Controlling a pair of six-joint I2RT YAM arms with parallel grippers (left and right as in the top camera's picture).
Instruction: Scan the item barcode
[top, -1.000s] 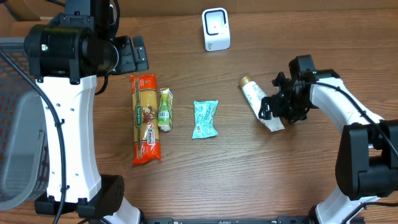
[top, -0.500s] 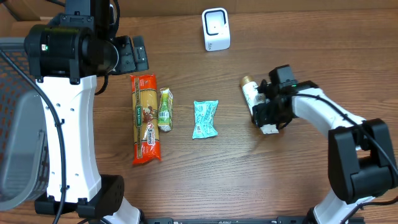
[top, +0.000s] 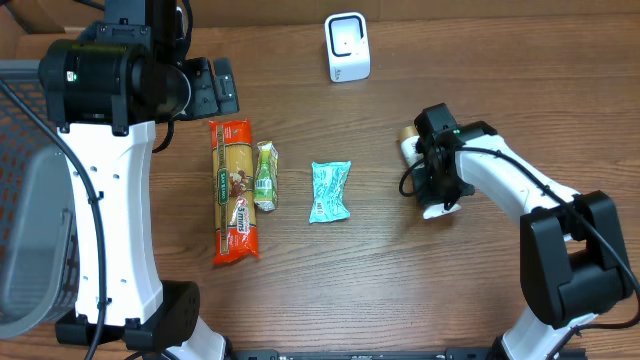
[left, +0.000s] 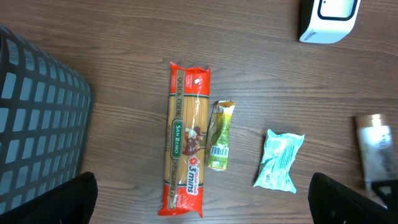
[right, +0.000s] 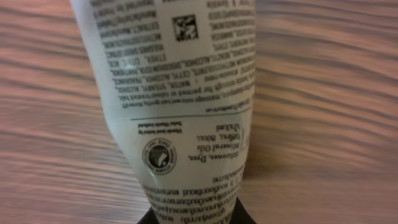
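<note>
Over the last second the right gripper (top: 433, 178) stayed over the tube (top: 409, 146), shifting and turning only a little. Its fingers went from wide apart to nearly touching. In the right wrist view the tube's printed side fills the picture. It narrows toward the two dark fingertips (right: 193, 218) we can see at the bottom edge, so we judge that the fingers are closed on the flat, crimped end. The tube has also turned a little. Its gold cap now points away from the fingers, toward the far side of the table, and the body seems to lie flat on the wood.

For the task, this looks like the end of the grasp, with the lift and the carry not yet begun. The scanner (top: 347, 47) stands well beyond the fingers, past the cap end and off toward the other arm. We see a small square code near the top of the print but cannot make out a striped barcode.

The left gripper (top: 222, 90) has not moved. Its fingers (left: 74, 199) are spread wide and hold nothing. Between them lie the pasta pack (left: 185, 146), a green sachet (left: 220, 135) and a teal packet (left: 280, 160).
</note>
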